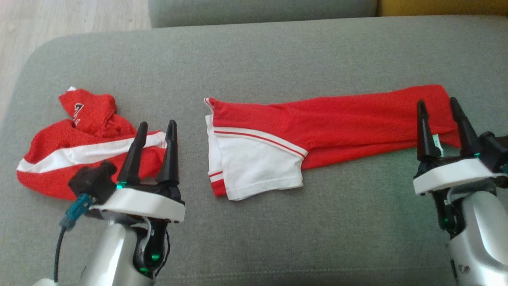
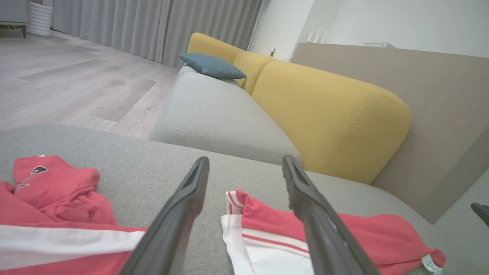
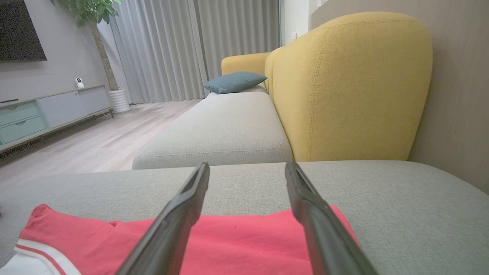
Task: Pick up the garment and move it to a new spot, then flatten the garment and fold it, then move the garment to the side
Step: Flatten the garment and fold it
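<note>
A blue pillow point(image 3: 233, 81) lies at upper centre on the grey seat point(image 3: 214, 133), beside the yellow backrest point(image 3: 351, 88); curtains point(image 3: 191, 49) hang behind.

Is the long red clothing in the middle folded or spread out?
Folded. The red and white garment lies as a narrow strip on the grey cushion, layers stacked at its white end.

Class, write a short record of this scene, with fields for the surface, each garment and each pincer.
surface: grey cushion
crumpled garment: red and white, on the robot's left
folded garment: red and white, long flat strip, middle to right
left pincer: open, empty, by the crumpled garment's edge
right pincer: open, empty, at the strip's right end
</note>
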{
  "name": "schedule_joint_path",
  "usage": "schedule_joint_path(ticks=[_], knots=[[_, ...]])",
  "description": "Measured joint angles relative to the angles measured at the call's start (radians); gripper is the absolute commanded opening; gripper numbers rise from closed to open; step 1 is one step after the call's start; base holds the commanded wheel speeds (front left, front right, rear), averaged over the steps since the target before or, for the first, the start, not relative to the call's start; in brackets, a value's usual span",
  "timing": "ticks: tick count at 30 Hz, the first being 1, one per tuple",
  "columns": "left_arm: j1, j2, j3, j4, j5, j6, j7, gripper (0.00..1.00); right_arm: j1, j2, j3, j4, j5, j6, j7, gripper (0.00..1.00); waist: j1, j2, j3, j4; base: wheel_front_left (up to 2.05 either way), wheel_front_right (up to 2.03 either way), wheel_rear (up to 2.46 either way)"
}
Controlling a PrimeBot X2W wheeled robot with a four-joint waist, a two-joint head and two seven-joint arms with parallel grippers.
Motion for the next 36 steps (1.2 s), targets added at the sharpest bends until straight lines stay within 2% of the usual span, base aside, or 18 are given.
schedule_joint_path(ticks=[5,14,20,27,36], knots=[[-0.001,-0.021,0.034,0.016,0.032,-0.038,0.0,1.0,-0.004,0.003,-0.064,0.004,-0.046,0.0,0.03,1.0,0.0,0.0,0.03,0.015,0.0,0.0,0.0],[-0.049,-0.03,0.035,0.056,0.043,-0.068,0.0,1.0,-0.152,0.028,-0.357,0.161,-0.113,0.0,0.198,1.0,0.0,0.0,0.125,0.047,0.0,0.0,0.0],[-0.09,-0.033,0.032,0.064,0.039,-0.075,0.0,1.0,-0.252,0.032,-0.478,0.263,-0.182,0.0,0.3,1.0,0.0,0.0,0.19,0.068,0.0,0.0,0.0],[-0.12,-0.035,0.033,0.067,0.031,-0.075,0.0,1.0,-0.294,0.046,-0.501,0.329,-0.209,0.0,0.341,1.0,0.0,0.0,0.237,0.074,0.0,0.0,0.0],[-0.153,-0.036,0.037,0.061,0.023,-0.075,-0.001,1.0,-0.335,0.048,-0.498,0.349,-0.183,0.0,0.355,1.0,0.0,0.0,0.274,0.059,0.0,0.0,0.0]])
